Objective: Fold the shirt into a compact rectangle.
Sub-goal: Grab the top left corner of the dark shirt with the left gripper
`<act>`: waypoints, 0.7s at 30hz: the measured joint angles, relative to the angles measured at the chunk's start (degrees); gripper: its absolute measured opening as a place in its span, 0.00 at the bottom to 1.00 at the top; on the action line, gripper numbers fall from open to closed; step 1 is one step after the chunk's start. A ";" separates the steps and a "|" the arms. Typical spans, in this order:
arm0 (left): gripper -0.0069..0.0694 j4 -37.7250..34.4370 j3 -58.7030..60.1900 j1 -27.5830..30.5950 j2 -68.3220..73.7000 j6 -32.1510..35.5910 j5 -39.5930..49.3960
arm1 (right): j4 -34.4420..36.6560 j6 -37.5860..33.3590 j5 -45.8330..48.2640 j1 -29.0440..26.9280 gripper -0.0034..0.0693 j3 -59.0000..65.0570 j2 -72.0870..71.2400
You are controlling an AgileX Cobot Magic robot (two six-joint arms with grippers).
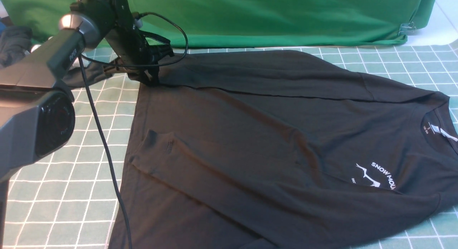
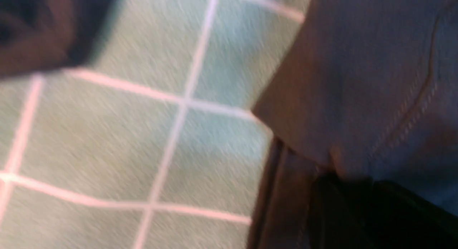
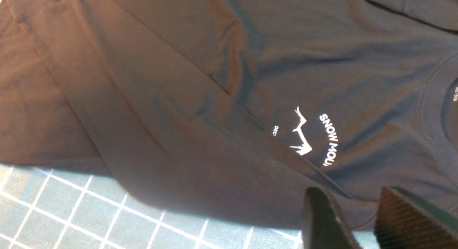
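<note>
The shirt (image 1: pixel 257 134) lies flat on the checked mat (image 1: pixel 64 191), sleeves laid across its body to narrow it for folding. Our left gripper (image 1: pixel 150 75) sits down at the far hem corner, probably to lift that edge. Its wrist view is smeared, so we cannot tell whether it pinches cloth. Our right gripper (image 3: pixel 361 224) hovers partly parted and empty over the near edge by the chest print (image 3: pixel 307 138). The front view cuts off the collar side.
</note>
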 joint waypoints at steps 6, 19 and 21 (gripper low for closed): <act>0.41 -3.45 0.00 0.00 0.06 0.00 -0.44 | 0.00 0.00 0.00 0.00 0.35 0.00 0.00; 0.54 -3.40 0.30 0.00 0.06 -3.12 -3.67 | 0.00 0.00 -0.02 0.00 0.35 0.00 0.00; 0.52 -3.58 0.30 0.00 0.06 -3.19 -4.23 | 0.00 0.00 -0.02 0.00 0.35 0.00 0.00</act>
